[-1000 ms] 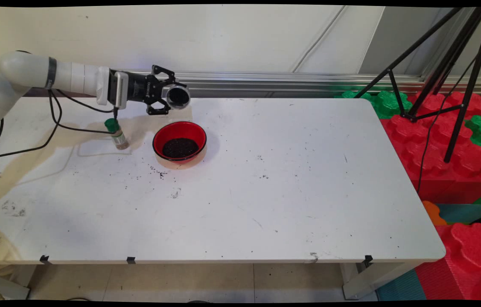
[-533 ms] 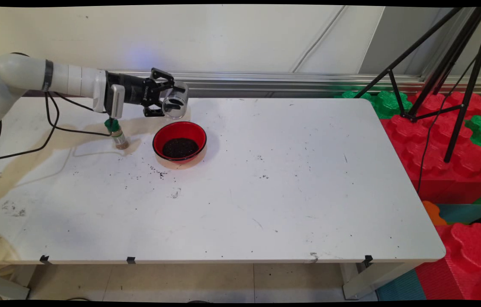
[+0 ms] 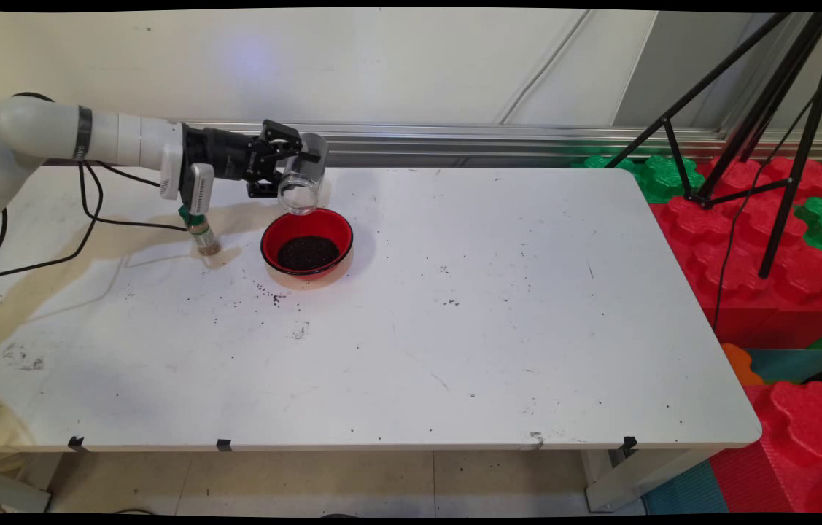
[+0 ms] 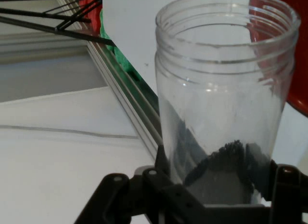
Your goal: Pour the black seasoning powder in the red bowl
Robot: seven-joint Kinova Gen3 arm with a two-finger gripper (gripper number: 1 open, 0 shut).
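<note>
Above the far rim of a red bowl (image 3: 307, 241), a clear plastic jar (image 3: 301, 182) is held tipped over by the black gripper (image 3: 281, 166), its open mouth turned down toward the bowl. The gripper's two fingers are seen clamped on the jar's lower body from either side. In the hand view the jar (image 4: 224, 98) is shown as a round, smooth-walled, see-through vessel with moulded thread ridges around its wide neck; a small heap of dark, fine-grained material is seen clinging inside near its base, just above the gripper (image 4: 211, 195) linkage. The bowl is round and glossy, and its bottom is covered by a layer of the same dark granular stuff. The bowl is set on the white table (image 3: 454, 328), toward the far left part of it.

Just left of the bowl, beneath the arm's wrist, a small upright bottle (image 3: 201, 235) with a green cap and brownish contents is partly hidden by the wrist. Dark specks (image 3: 268, 293) are scattered over the tabletop near the bowl's front. Black cables (image 3: 90, 211) are draped from the arm onto the table. At the right, beyond the table's edge, a black tripod (image 3: 768, 131) is planted among red and green foam blocks (image 3: 768, 248).
</note>
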